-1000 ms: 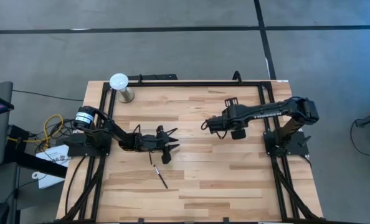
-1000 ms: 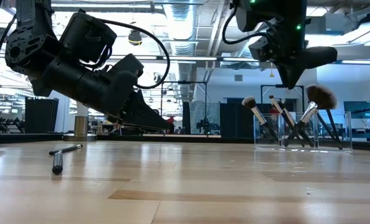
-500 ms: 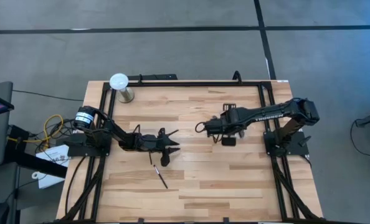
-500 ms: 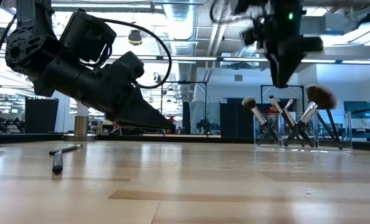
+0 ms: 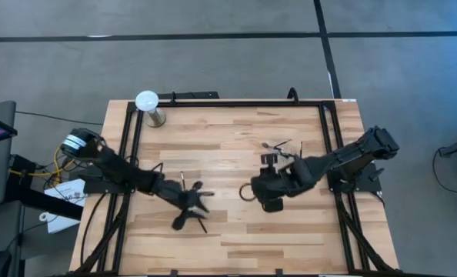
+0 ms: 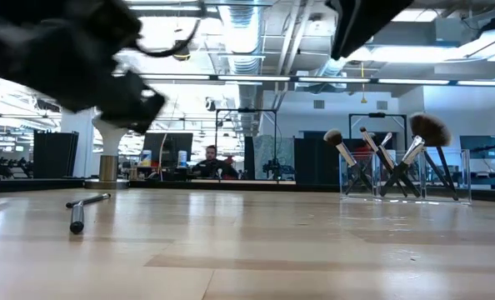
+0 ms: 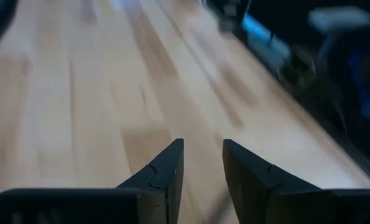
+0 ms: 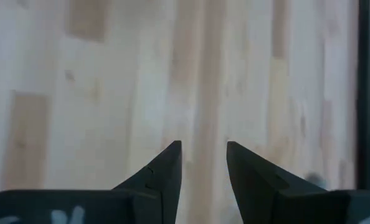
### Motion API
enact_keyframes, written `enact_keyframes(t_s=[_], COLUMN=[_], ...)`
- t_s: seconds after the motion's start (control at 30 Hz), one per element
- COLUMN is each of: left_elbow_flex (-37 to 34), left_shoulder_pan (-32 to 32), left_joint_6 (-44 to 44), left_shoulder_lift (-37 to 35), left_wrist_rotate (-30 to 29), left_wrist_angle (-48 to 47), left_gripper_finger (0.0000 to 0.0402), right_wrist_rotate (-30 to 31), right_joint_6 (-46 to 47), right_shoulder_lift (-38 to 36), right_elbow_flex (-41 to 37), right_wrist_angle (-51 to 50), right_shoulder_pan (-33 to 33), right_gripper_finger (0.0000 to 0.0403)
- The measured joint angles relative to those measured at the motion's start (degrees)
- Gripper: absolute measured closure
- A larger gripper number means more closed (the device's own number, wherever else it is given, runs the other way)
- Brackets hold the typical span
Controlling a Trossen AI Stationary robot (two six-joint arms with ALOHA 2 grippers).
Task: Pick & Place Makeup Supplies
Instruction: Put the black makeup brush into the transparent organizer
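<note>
Two dark-handled makeup brushes lie flat on the wooden table, toward its left near part. Several more brushes stand head-up in a clear holder, which shows faintly in the high view as the holder. My left gripper hovers open above the spot where the loose brushes lie and covers most of them from above; nothing is between its fingers. My right gripper is open over bare wood near the table's middle, away from the holder, and its wrist view shows planks, with a dark rail and grey floor along the right edge.
A white globe on a metal base stands at the far left corner. Black frame rails run along the table's sides. A person sits in the room beyond the far edge. Bare wood stretches along the near edge.
My left arm has drawn back a little and swung toward the near edge, over the loose brushes, moving fast enough to blur. My right arm has drawn away from the holder, toward the table's middle and near edge. The brushes on the table have stayed put.
</note>
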Motion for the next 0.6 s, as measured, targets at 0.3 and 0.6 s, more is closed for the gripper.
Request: enact_keyframes(t_s=[0.3,0.6], left_elbow_flex=[-6.63,-7.47], left_shoulder_pan=[-6.24,-5.0], left_joint_6=[-0.57,-0.39], left_shoulder_lift=[-0.96,1.13], left_wrist_rotate=[-10.55,-9.45], left_wrist_angle=[-3.96,-3.9], left_gripper_finger=[0.0293,0.0293], right_wrist_rotate=[0.04,0.1], right_joint_6=[0.02,0.04], right_shoulder_lift=[0.37,0.35], right_elbow_flex=[-0.36,-0.36], right_wrist_angle=[9.81,20.23], right_shoulder_pan=[4.4,3.61], right_gripper_finger=[0.0284,0.0284])
